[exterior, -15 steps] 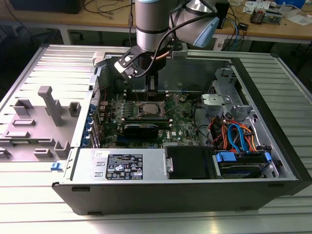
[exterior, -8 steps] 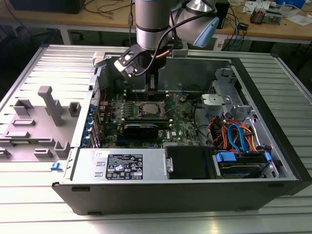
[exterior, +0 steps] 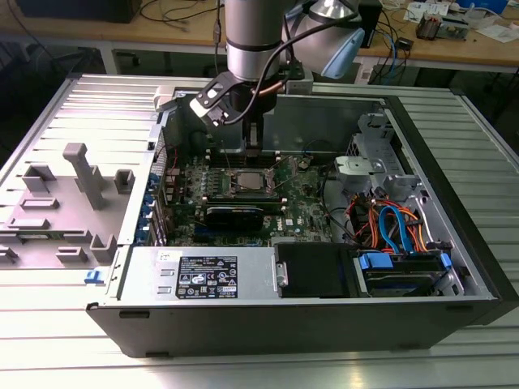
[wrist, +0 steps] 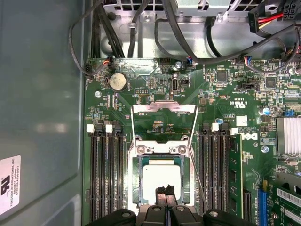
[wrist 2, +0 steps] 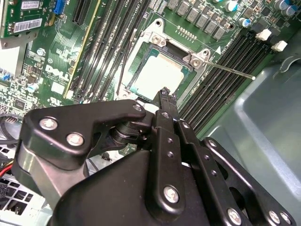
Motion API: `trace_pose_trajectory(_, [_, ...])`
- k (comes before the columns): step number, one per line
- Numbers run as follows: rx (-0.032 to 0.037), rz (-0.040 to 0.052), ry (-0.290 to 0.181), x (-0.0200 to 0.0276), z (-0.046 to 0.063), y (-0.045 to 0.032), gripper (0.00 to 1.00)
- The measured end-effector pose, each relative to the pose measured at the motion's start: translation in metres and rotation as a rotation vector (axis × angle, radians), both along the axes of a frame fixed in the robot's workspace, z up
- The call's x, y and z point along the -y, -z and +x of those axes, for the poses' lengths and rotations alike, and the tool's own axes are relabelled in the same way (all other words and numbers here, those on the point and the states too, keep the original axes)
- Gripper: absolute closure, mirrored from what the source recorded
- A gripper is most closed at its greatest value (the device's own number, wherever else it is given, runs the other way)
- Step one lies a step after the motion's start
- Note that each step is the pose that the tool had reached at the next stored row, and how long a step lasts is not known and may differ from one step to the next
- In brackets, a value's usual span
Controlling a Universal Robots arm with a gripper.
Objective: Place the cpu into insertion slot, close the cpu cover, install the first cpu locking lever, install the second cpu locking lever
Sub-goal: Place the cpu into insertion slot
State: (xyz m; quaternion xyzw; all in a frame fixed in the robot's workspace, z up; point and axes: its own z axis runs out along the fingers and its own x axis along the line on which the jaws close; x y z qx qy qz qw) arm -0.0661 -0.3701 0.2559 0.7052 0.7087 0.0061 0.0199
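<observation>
The cpu (wrist: 161, 178) (wrist 2: 157, 75) lies flat in the insertion slot on the green motherboard (exterior: 300, 211), its pale metal top showing. The cpu cover (wrist: 189, 181), a silvery frame, is swung open, leaving it uncovered. One thin wire locking lever (wrist 2: 230, 70) sticks out sideways, unlatched. The cover with its flat silver bar (wrist: 162, 109) rises from the socket's far end. My gripper (wrist: 165, 192) (wrist 2: 165, 96) (exterior: 254, 151) is shut with nothing in it. Its tip hangs just over the edge of the socket (exterior: 246, 183) nearest the arm.
Black memory slots (wrist: 106, 174) (wrist: 216, 174) flank the socket on both sides. A long black card (exterior: 235, 215) lies just in front of it in the exterior view. Cables and drive cages (exterior: 397, 227) crowd the exterior view's right. A grey fixture (exterior: 81, 174) stands outside the case.
</observation>
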Motion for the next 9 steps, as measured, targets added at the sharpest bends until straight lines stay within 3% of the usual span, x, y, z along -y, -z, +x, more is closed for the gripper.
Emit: trace_pose_trajectory(9, [0.0001, 0.0001, 0.000, 0.0000, 0.0000, -0.0026, 0.88])
